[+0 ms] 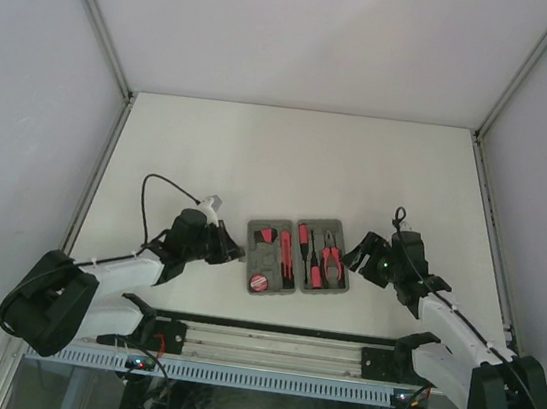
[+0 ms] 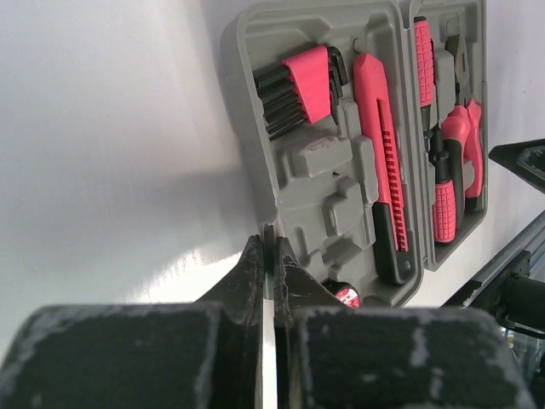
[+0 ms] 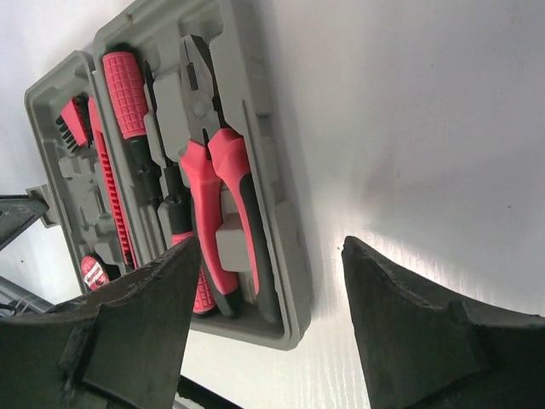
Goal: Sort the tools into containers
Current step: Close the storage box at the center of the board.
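1. The surface (image 1: 300, 158): I see no tool lying loose on it in the top view, so by my reckoning the sorting is about finished.
2. The case (image 2: 328, 183) lies open and flat between my two tools, both halves up. A few moulded recesses in the left half look bare. I cannot tell whether anything belongs in them.
3. My left tool (image 2: 269, 247) is clenched on a tab, its tips right at the case's left edge.
4. My right tool (image 3: 271, 247) is released and empty, just beside the case's right edge.
5. The pliers (image 3: 217, 183) sit in the right half.
6. The two screwdrivers (image 2: 423, 60) lie next to the pliers in that same half.
7. The cutter (image 2: 381, 153) lies in the left half, by the hinge.
8. The hex keys (image 2: 298, 89) fill the left half's far corner.
9. The round piece (image 2: 345, 296) sits at its near end, partly hidden.
10. What may be left: pulling both arms clear and perhaps shutting the case.
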Motion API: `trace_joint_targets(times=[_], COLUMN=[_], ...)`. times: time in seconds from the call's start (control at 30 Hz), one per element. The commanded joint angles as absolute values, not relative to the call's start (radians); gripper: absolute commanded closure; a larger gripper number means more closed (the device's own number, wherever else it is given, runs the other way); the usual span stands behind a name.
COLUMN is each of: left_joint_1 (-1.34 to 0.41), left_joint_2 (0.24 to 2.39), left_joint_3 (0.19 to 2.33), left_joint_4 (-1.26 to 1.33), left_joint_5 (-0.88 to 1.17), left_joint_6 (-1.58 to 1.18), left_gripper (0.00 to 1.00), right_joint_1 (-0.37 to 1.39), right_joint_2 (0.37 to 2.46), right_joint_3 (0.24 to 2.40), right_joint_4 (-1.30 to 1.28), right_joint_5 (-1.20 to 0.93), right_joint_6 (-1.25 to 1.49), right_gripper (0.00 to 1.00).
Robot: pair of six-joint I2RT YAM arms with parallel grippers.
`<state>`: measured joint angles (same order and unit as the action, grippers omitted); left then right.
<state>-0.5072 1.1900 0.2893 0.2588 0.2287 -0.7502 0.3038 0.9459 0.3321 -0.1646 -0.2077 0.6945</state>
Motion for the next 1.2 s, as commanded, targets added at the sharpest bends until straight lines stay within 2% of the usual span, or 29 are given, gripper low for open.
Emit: trace_joint_targets(times=[0.0, 0.53, 1.17], left_joint_1=[-0.518, -0.519, -0.535], left_joint_2=[1.219, 1.264, 1.315], left_joint_3=[0.251, 0.214, 0.207], left_joint_4=[0.214, 0.243, 0.324], left_joint_5=[0.204, 0.192, 0.263], left_joint_6=[-0.705, -0.687, -0.676], left_gripper=[1.0, 1.0, 1.0], right_joint_1=[0.256, 0.213, 0.325], right_joint_2=[1.011, 1.216, 1.082], right_joint_3=[0.37, 0.38, 0.457], right_joint_4=[-0.037, 0.191, 0.102], right_joint_5=[-0.322, -0.5, -0.572], right_joint_6=[0.636, 0.658, 0.647], right_gripper=[0.33, 0.37, 0.38])
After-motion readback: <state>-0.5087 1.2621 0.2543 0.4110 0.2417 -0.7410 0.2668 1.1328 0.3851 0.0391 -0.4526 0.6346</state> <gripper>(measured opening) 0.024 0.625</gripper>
